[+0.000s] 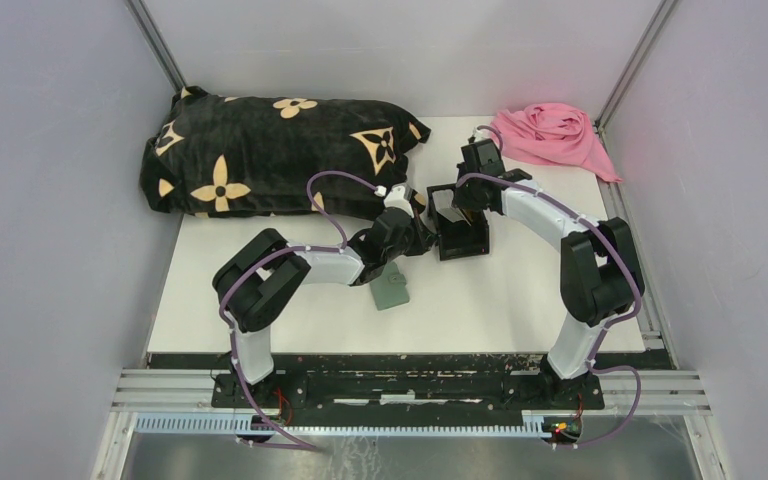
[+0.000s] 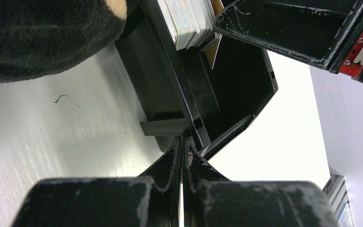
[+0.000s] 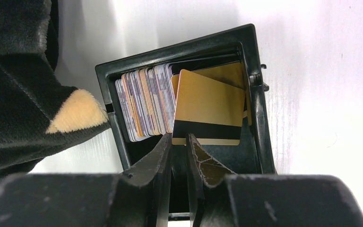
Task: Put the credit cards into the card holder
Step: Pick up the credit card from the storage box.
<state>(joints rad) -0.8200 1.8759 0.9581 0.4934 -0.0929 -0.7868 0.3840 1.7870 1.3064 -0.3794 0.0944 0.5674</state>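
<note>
While the cards (image 3: 144, 106) stand packed on edge in the black box (image 3: 260, 123), you have none in the card holder (image 1: 392, 290), as far as the views show. It lies flat on the desk (image 1: 530, 300), near the box but apart from it. Your right jaws hover over the box, narrowly apart with nothing between them, their tips at the lower edge of a loose gold card (image 3: 208, 106) leaning against the stack. Your left jaws are closed, tips against the box's outer corner; whether they pinch its wall I cannot tell. By my judgement the whole job is ahead: lift a card, carry it over, slot it in.
</note>
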